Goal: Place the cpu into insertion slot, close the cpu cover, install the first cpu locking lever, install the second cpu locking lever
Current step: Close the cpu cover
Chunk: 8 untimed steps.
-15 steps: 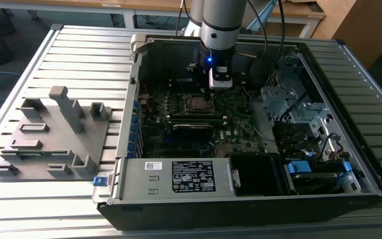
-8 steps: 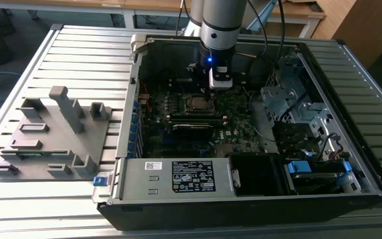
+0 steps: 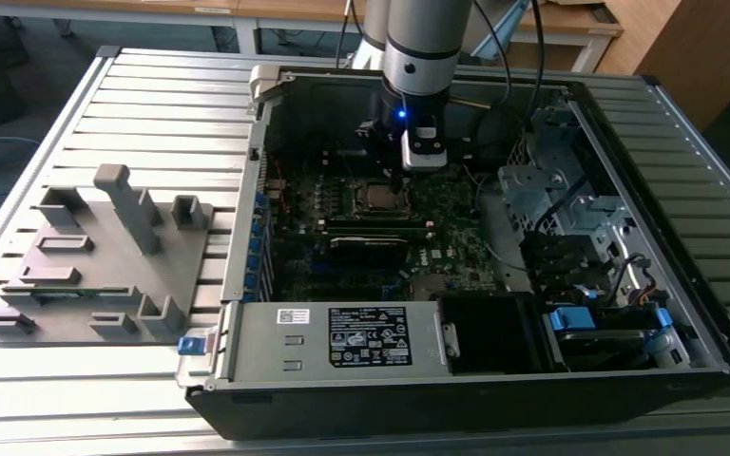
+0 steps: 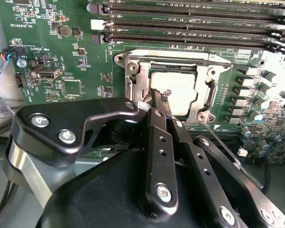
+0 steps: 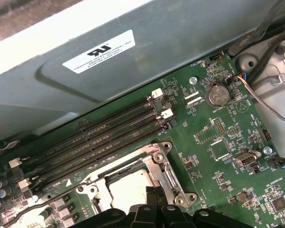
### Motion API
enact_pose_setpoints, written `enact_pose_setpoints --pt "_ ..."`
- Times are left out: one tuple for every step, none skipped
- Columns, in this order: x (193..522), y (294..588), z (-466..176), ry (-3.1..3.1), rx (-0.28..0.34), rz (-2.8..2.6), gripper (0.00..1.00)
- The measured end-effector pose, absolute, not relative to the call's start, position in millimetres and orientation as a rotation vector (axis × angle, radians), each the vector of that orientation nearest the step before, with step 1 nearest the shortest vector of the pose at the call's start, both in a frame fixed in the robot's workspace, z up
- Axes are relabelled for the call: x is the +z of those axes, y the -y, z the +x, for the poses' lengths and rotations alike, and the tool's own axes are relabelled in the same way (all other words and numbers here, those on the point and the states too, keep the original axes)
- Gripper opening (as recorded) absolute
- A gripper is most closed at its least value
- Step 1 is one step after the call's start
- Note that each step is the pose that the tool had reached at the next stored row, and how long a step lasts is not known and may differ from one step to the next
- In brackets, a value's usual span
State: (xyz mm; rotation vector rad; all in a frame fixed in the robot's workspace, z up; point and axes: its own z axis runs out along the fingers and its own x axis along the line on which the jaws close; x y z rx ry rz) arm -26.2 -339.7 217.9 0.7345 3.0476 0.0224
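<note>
computer case (image 3: 467, 418): open, on slatted table (image 3: 149, 104)
arm (image 3: 422, 47): reaches down into the case
circuit board (image 4: 71, 57): green, around the socket
gripper (image 4: 161, 100): fingertips pressed together at the cpu cover's edge
cpu cover (image 4: 180, 56): flat, framing the cpu
cpu (image 4: 180, 90): seated in the insertion slot (image 4: 143, 83)
wire lever (image 4: 228, 152): slants off the cover's corner

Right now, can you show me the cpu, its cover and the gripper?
the cpu (image 4: 180, 90), second wrist view, middle of its silver top.
the cpu cover (image 4: 180, 55), second wrist view, one silver side bar of the frame.
the gripper (image 4: 160, 97), second wrist view, its tip at the cpu's edge.
</note>
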Motion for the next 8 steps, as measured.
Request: enact_pose_setpoints --pt "217.9 339.7 -26.2 -3.048 0.022 0.734 0.1" --pt "217.9 339.7 -26.2 -3.048 0.022 0.734 0.1" --pt "217.9 339.7 -26.2 -3.048 0.023 0.734 0.1" --pt "217.9 339.7 -26.2 -3.048 0.022 0.734 0.1" --pt "217.9 339.7 -26.2 -3.048 0.023 0.734 0.1" --pt "217.9 339.7 -26.2 -3.048 0.023 0.734 0.1" --pt "217.9 339.7 -26.2 -3.048 0.022 0.734 0.1" --pt "217.9 339.7 -26.2 -3.048 0.022 0.734 0.1"
